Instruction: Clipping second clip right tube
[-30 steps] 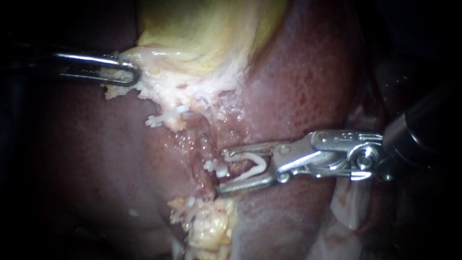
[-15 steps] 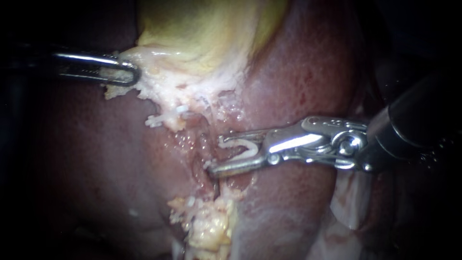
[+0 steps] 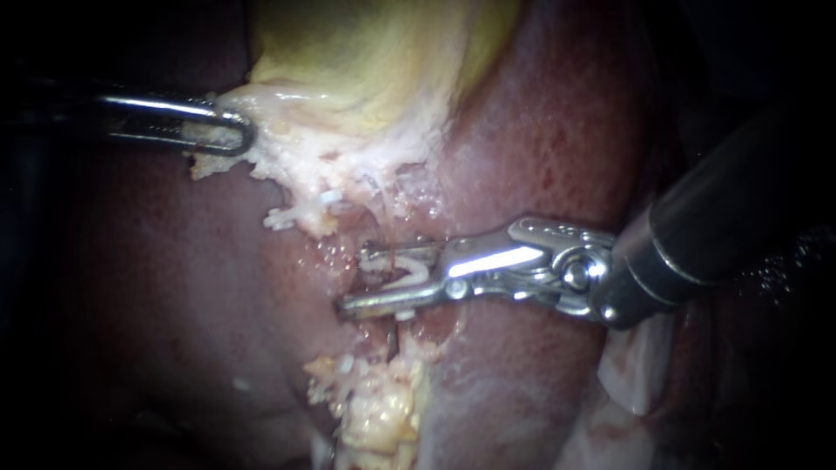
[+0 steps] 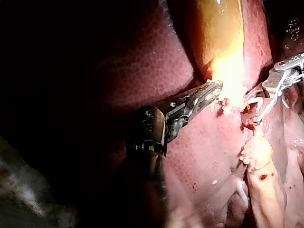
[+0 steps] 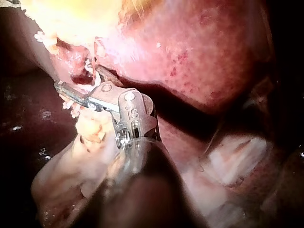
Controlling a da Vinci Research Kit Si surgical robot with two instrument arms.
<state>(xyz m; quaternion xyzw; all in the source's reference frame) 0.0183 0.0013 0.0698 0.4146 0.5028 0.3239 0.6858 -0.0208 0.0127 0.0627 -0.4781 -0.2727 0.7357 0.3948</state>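
My right instrument (image 3: 357,280) reaches in from the right, and its two jaws hold a white clip (image 3: 409,274) that gapes between them. The jaws straddle the right tube (image 3: 374,237), which runs down a wet groove between the lobes of the liver (image 3: 540,130). In the right wrist view these jaws (image 5: 78,81) lie across the groove. My left instrument (image 3: 228,130) is shut on pale tissue at the edge of the yellow gallbladder (image 3: 374,52). The left wrist view shows the same grip (image 4: 211,91). Another white clip (image 3: 287,216) sits up and to the left.
A lump of yellow fat (image 3: 374,409) lies below the groove. Pale membrane (image 3: 636,365) hangs under the right instrument's shaft. Dark liver surface (image 3: 174,287) fills the left side.
My right instrument has slid left across the groove, so its jaws now straddle the tube. The small white clip seen earlier by the lower jaw is now mostly hidden. The left instrument is still.
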